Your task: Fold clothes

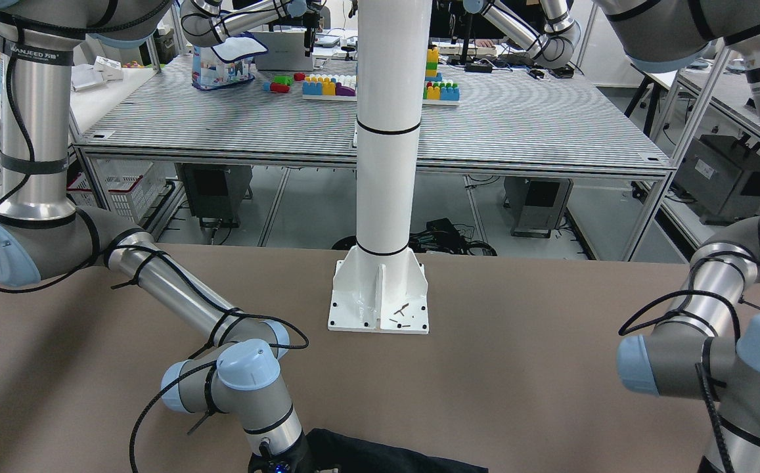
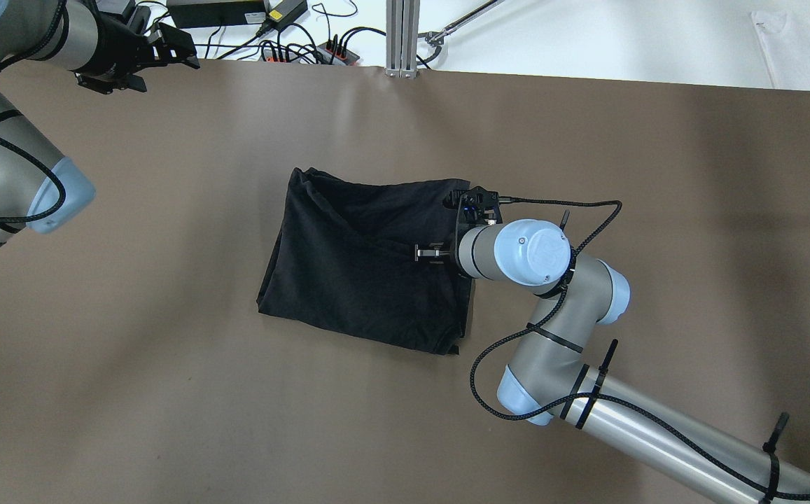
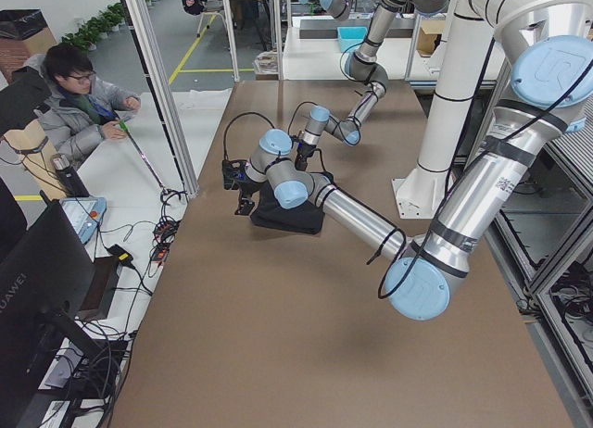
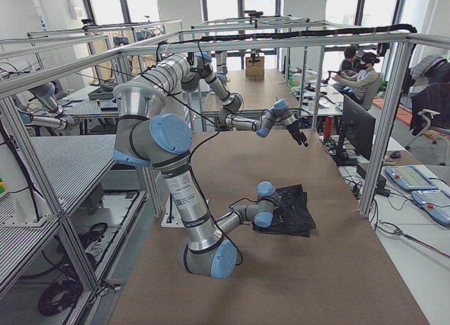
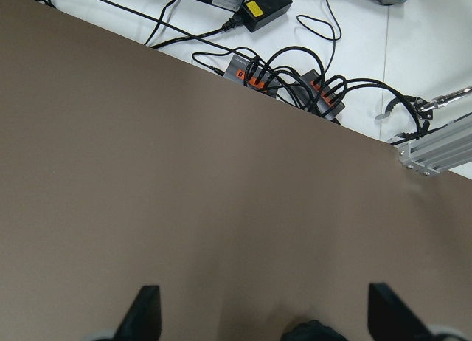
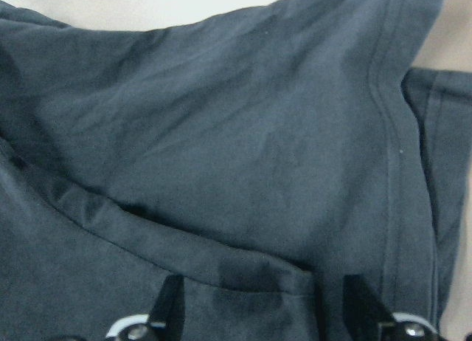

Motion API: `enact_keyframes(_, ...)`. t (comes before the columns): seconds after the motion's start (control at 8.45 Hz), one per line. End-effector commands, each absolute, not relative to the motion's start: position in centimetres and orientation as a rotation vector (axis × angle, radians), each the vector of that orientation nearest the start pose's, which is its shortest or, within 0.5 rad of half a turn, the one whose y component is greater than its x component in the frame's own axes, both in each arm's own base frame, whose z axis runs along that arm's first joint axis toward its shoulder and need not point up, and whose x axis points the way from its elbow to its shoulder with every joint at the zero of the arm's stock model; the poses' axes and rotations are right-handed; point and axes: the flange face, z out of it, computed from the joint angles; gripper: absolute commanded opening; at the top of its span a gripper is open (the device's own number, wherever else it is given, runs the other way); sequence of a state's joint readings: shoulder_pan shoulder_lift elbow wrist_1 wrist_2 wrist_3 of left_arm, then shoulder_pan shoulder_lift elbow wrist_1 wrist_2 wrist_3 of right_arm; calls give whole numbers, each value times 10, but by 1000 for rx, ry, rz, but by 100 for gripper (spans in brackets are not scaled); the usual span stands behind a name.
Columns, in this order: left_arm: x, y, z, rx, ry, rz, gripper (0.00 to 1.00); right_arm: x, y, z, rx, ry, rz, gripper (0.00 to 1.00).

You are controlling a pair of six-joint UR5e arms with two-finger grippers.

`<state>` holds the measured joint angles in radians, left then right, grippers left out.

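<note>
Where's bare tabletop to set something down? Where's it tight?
Bare table left of the black cloth and along the near edge; also the far right corner. Crowded: cloth's right edge under the right gripper, far left corner by the left gripper.

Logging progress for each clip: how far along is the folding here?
Done: the black cloth lies on the table as a compact, layered rectangle. In hand: the right gripper hovers open over the cloth's right edge, gripping nothing. The left gripper is open, away at the table's far corner. Left: perhaps one more fold or some tidying, since the edges look uneven.
</note>
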<state>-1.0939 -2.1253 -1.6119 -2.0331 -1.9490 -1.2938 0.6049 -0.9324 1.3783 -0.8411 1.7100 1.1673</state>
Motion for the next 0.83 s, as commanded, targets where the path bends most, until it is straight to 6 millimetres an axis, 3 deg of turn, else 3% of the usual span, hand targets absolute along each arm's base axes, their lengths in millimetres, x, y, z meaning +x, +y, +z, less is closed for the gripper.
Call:
enact_keyframes(0.0,227,-649,266,402,1029,-526,100,-540,-519,284,460,-1077,98,60)
enact_keyframes(0.12,227,-649,266,400,1029,-528,100,-540,-519,284,460,-1074,99,60)
enact_keyframes(0.71,227,-649,267,398,1029,-531,100,-543,-517,290,453,-1067,96,3)
